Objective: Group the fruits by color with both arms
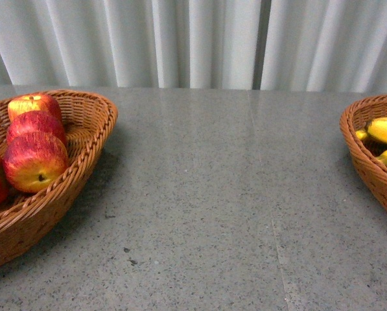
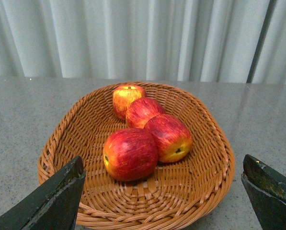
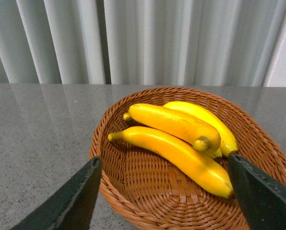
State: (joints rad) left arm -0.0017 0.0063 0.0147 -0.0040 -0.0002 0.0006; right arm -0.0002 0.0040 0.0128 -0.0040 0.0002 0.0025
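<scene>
Several red-and-yellow apples (image 1: 35, 162) lie in the left wicker basket (image 1: 89, 152). In the left wrist view the apples (image 2: 131, 153) sit in that basket (image 2: 217, 143), and my left gripper (image 2: 163, 191) hangs open and empty over its near rim. Yellow bananas (image 1: 384, 129) lie in the right wicker basket (image 1: 365, 162). In the right wrist view three bananas (image 3: 176, 153) lie in that basket (image 3: 109, 143), and my right gripper (image 3: 164, 165) is open and empty above its near side. Neither arm shows in the front view.
The grey speckled tabletop (image 1: 219, 194) stretches between the two baskets. A white pleated curtain (image 1: 193, 39) hangs behind the table's far edge.
</scene>
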